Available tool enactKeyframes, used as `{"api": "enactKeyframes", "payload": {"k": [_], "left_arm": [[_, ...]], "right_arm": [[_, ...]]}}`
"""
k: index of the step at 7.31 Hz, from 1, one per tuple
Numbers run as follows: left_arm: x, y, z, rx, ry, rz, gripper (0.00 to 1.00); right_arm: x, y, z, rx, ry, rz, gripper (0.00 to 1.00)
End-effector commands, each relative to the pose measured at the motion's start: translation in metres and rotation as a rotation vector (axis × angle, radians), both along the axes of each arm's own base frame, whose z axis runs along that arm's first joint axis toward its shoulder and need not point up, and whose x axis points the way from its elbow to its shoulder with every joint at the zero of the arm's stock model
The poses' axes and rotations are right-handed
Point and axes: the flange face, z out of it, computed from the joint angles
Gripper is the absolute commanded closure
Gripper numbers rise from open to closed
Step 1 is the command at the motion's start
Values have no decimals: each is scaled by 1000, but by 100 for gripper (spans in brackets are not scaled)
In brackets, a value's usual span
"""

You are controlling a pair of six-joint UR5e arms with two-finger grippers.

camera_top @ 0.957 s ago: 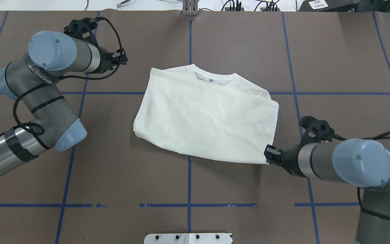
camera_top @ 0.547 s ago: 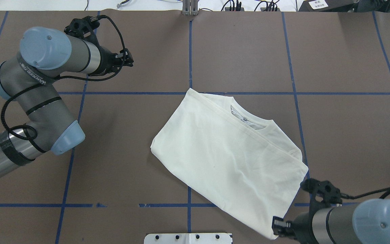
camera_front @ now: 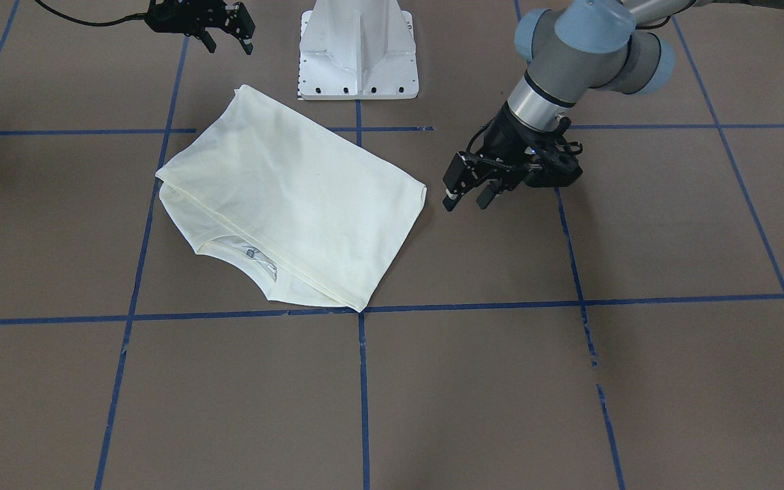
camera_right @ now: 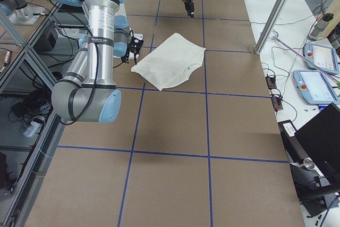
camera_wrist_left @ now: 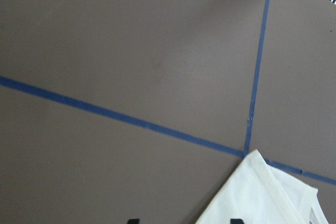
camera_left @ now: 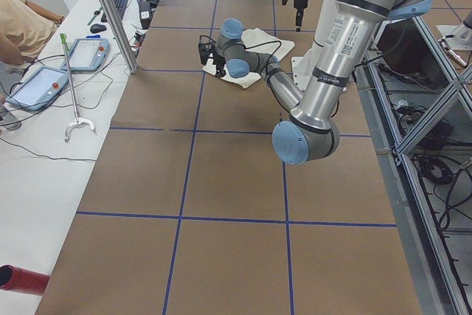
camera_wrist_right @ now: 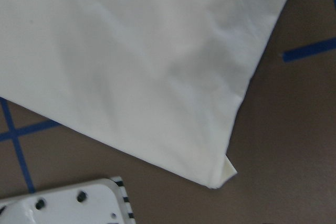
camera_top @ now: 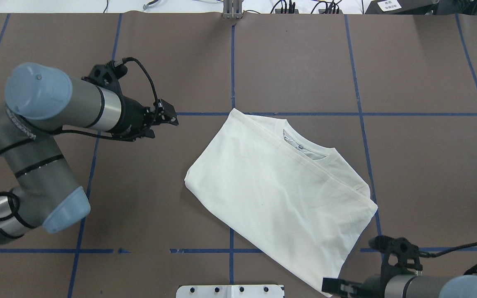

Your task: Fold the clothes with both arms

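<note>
The cream-white shirt (camera_top: 280, 194) lies folded into a slanted rectangle, plain side up, print hidden. Its collar and label (camera_top: 300, 147) face the far right. It also shows in the front view (camera_front: 290, 197) and the right side view (camera_right: 170, 59). My left gripper (camera_front: 465, 201) is open and empty, well above the table a little to the left of the shirt's left corner (camera_top: 186, 180). Its wrist view shows the shirt's far corner (camera_wrist_left: 262, 198). My right gripper (camera_front: 229, 44) is open and empty, above the shirt's near corner (camera_wrist_right: 220, 174), apart from it.
The white pedestal base (camera_front: 358, 54) stands at the table's near edge, just beside the shirt's near corner. Blue tape lines (camera_top: 232, 62) mark a grid on the brown table. An operators' bench with tablets (camera_left: 88, 53) and a metal post (camera_left: 110, 12) lies beyond the far edge.
The right gripper dragged the shirt's corner toward the robot, turning the shirt, then let go and drew back. The left gripper moved toward the robot and closer to the shirt.
</note>
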Motion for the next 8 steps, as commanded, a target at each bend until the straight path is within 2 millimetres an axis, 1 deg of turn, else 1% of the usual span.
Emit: {"api": "enactKeyframes", "payload": {"k": [1, 2, 3, 4, 5, 7, 8], "left_arm": [[72, 77, 21, -147, -54, 58, 30], [106, 98, 32, -137, -95, 55, 35], [115, 95, 32, -139, -101, 52, 39], [117, 94, 36, -140, -110, 51, 41], [119, 90, 41, -137, -121, 47, 44], [115, 83, 40, -117, -119, 14, 47], [115, 80, 40, -105, -123, -4, 55]], "right_arm": [[-8, -91, -21, 11, -54, 220, 0], [-8, -106, -17, 12, -43, 251, 0], [-8, -106, -17, 11, -43, 250, 0], [-8, -106, -18, 11, -46, 248, 0], [-7, -106, -16, 10, -40, 250, 0], [-8, -107, -7, 7, -22, 252, 0], [-10, -107, -6, 7, -19, 252, 0]]}}
